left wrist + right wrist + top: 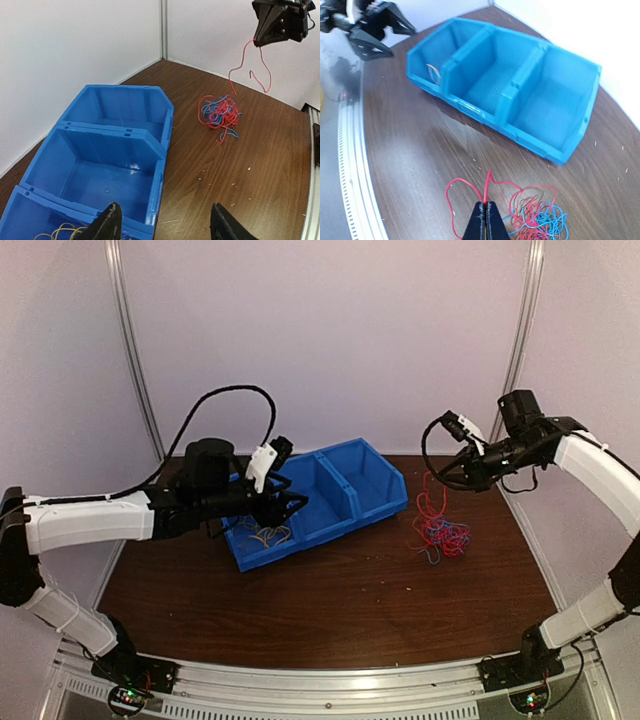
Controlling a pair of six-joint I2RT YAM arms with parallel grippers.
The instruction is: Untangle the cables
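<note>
Tabletop (330, 610) beside the blue bin (385, 508): our right tool (485, 204) pinches one red wire (487, 187). We'd next pull it free; left tool (295, 502) spread.

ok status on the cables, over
Right gripper shut on red cable, held above red-blue tangle. Left gripper open over blue bin, yellow cables inside. Nothing blocking.

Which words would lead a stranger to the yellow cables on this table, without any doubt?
Find the blue bin with three compartments on the brown table. The yellow cables lie in its end compartment, below the open left gripper. Unlike the red and blue tangle outside the bin, they are yellow.
</note>
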